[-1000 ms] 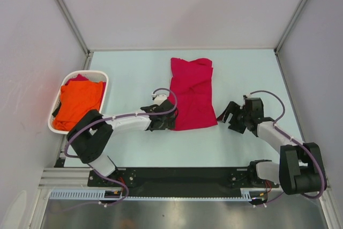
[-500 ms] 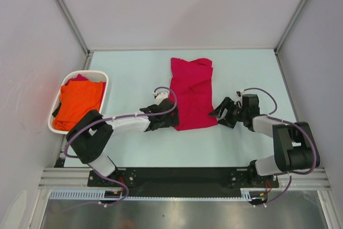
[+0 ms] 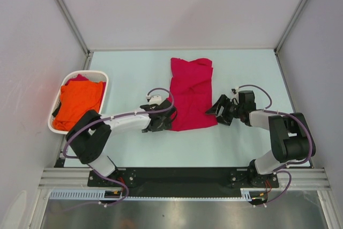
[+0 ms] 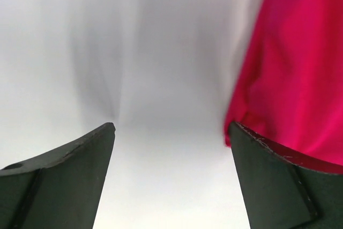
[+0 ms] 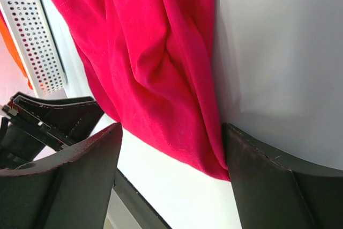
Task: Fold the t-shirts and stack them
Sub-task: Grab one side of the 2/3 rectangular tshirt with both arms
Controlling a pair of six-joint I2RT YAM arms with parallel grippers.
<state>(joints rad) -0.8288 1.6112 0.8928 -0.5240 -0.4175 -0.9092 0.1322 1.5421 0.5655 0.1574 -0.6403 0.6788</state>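
The pale, mint-tinted table (image 3: 128,73) fills the middle of the top view, with plain panels rising at its left, right and far sides. Two things lie directly on it. The crimson t-shirt (image 3: 192,92) sits at frame centre — flat, folded into a long narrow strip running toward the far edge, wrinkled along its length. The white basket (image 3: 88,72) sits at the table's left edge, well apart from the shirt.

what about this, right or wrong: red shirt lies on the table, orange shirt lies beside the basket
Wrong: the orange shirt lies inside the basket, not beside it, as the top external view shows. The red shirt does lie on the table.
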